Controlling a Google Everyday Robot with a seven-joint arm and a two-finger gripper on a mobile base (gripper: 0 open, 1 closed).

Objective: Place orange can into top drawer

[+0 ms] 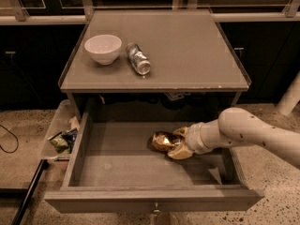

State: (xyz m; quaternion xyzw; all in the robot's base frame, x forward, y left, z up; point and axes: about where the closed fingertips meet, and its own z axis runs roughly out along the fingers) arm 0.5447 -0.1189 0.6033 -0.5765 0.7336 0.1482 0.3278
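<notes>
The top drawer (pixel 154 201) stands pulled open under the grey cabinet top. The orange can (pixel 162 141) lies on its side on the drawer floor, right of the middle. My gripper (pixel 174 143) reaches in from the right, low inside the drawer, with its fingers around the can's right end. The white arm (pixel 248 134) crosses over the drawer's right side wall.
On the cabinet top (pixel 187 50) stand a white bowl (pixel 103 48) and a silver-grey can (pixel 138 58) lying on its side. A clear bin (pixel 60 134) with snack packets sits on the floor to the drawer's left. A white post (pixel 290 97) stands at the right.
</notes>
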